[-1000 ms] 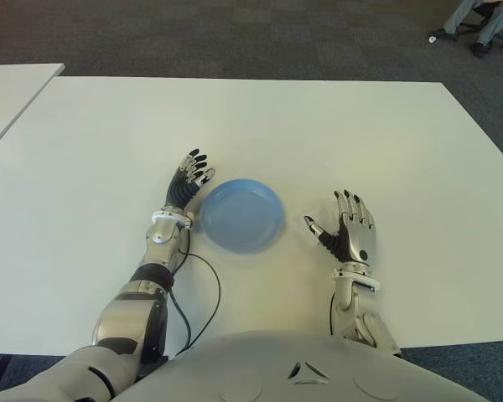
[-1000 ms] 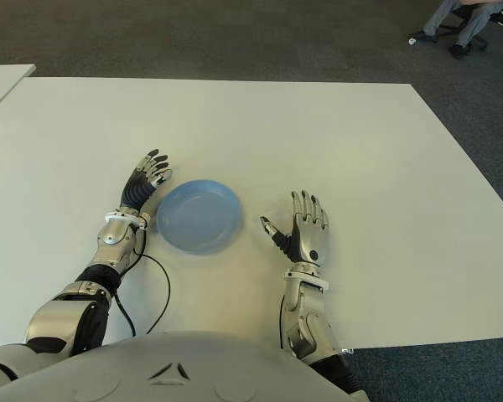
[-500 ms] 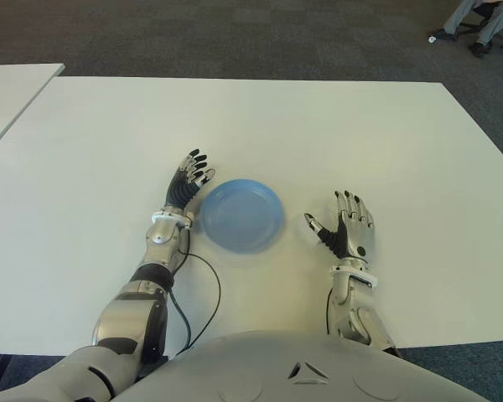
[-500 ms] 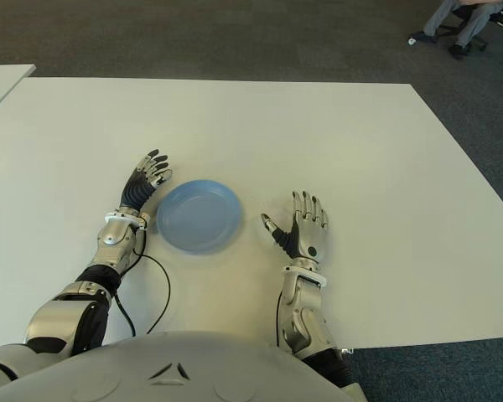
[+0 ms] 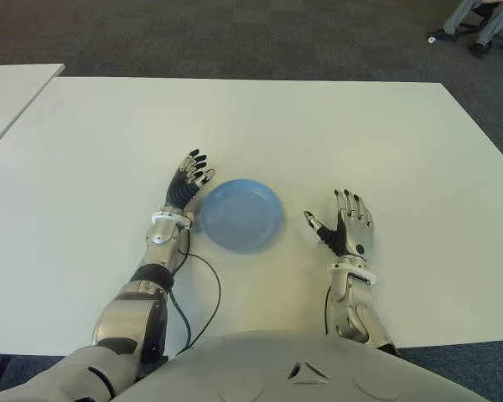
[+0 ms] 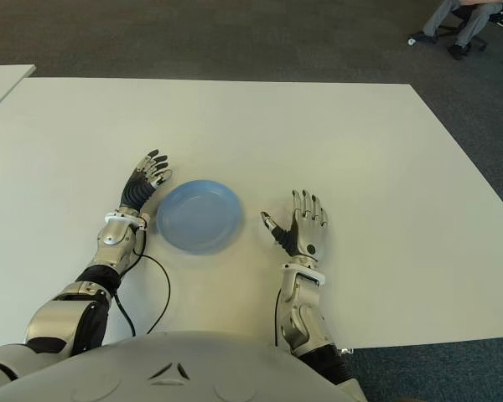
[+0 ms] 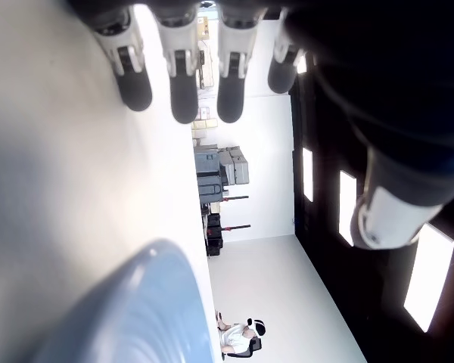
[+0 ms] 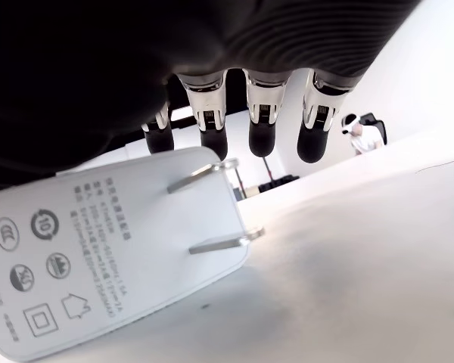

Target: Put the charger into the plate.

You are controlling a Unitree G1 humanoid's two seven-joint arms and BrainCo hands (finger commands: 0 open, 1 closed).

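In the eye views the right hand (image 5: 349, 230) hides the charger (image 8: 98, 257); its wrist view cuts off the charger's body, prongs showing.

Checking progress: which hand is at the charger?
The right hand, right of the plate: its wrist view shows the charger close by; not so the left hand.
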